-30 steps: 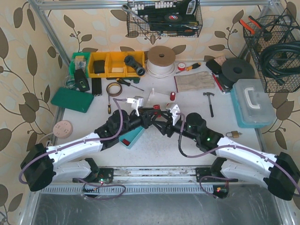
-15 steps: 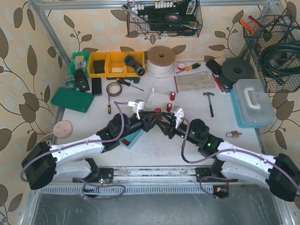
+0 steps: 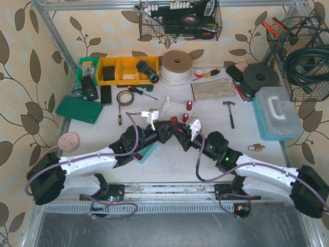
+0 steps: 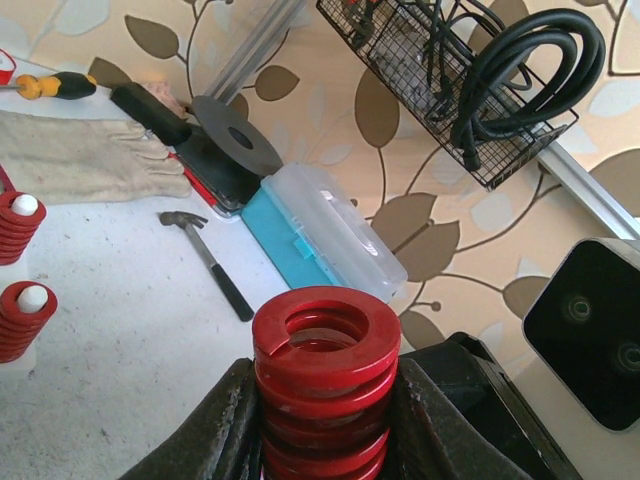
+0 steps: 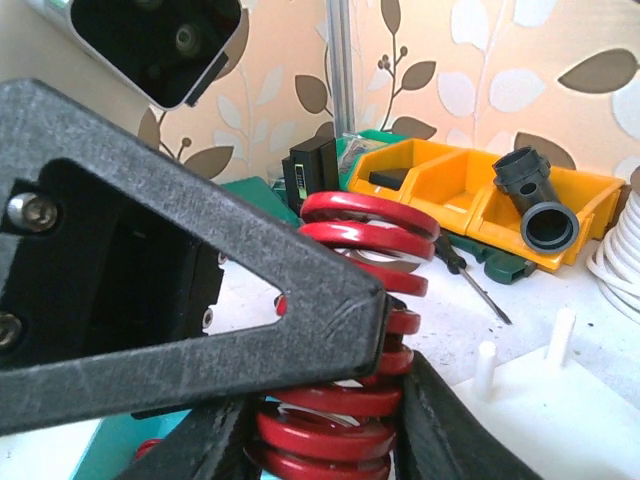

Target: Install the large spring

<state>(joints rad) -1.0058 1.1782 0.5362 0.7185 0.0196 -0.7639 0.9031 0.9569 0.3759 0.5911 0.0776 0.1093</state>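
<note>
Spring (image 4: 325, 345), large, red: off the counter (image 4: 120, 330), clamped in left claw (image 4: 325, 415). Right claw (image 5: 330, 445) pinches its other end too, likely a handover for reach. White pegged base (image 5: 540, 395) lies near, ahead of right claw.

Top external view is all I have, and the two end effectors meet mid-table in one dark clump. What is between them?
Observer: The left wrist view shows a large red spring clamped between the fingers of the left end effector.
Operator: Is the right one on it too?
Observer: In the right wrist view, the right end effector has a finger on each side of the lower coils, seemingly touching.
Operator: Anything inside the spring?
Observer: No. Its open end faces the left wrist camera and the core looks empty.
</note>
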